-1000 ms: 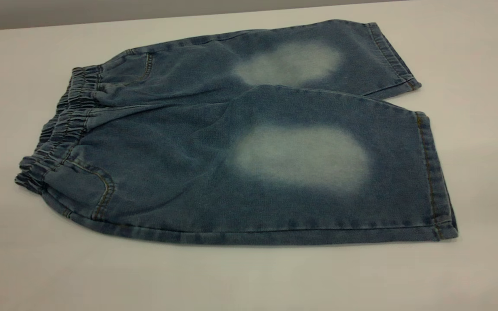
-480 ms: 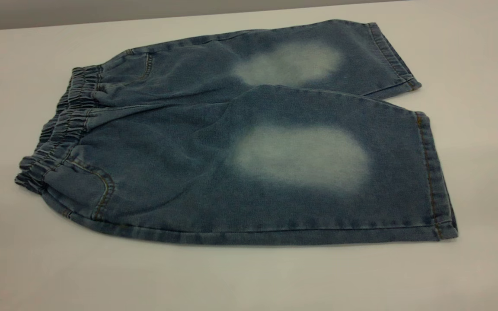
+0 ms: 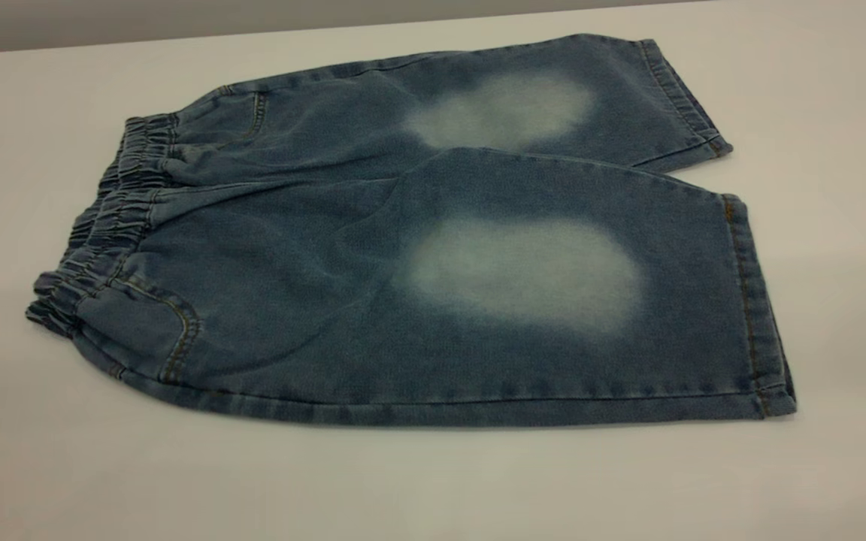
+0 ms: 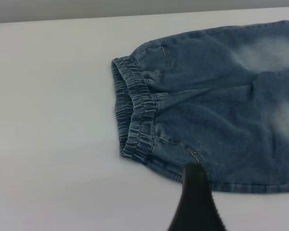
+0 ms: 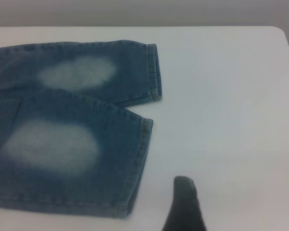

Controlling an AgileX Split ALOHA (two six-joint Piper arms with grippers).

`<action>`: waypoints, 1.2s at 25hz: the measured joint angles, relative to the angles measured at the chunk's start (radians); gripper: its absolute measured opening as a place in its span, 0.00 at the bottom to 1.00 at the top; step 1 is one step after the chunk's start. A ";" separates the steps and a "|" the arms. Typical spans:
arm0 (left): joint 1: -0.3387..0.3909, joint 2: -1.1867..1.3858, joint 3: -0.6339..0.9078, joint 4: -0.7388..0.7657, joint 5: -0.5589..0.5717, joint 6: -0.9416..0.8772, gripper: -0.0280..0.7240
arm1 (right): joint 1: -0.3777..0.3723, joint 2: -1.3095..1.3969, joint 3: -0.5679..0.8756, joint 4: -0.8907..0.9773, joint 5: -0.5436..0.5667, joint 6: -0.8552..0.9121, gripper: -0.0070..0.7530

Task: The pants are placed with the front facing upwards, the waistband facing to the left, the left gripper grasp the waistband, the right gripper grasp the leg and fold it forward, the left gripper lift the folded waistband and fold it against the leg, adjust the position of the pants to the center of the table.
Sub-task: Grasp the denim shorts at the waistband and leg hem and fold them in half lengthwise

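Note:
The blue denim pants (image 3: pixel 313 285) lie flat on the white table (image 3: pixel 433 481), front up. The gathered waistband (image 3: pixel 113 218) points left, and both legs point right, each with a pale patch. The near leg (image 3: pixel 523 278) slightly overlaps the far leg (image 3: pixel 508 109). No gripper shows in the exterior view. In the left wrist view, the left gripper (image 4: pixel 195 192) is a black wedge over the pants' near edge, close to the waistband (image 4: pixel 135 115). In the right wrist view, the right gripper (image 5: pixel 184 202) hangs over bare table, just beyond the near leg's hem (image 5: pixel 137 163).
The table's far edge (image 3: pixel 252 34) runs close behind the far leg. Its far right corner (image 5: pixel 282 31) shows in the right wrist view. Bare tabletop lies in front of the pants and on both sides.

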 joint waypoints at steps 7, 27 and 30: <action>0.000 0.000 0.000 0.000 0.000 0.000 0.64 | 0.000 0.000 0.000 0.025 -0.001 0.002 0.61; 0.000 0.038 -0.035 0.072 -0.053 -0.022 0.64 | 0.000 0.017 0.001 0.232 -0.054 0.003 0.61; 0.000 0.120 -0.066 0.114 -0.104 -0.071 0.63 | 0.000 0.102 -0.003 0.273 -0.117 -0.005 0.61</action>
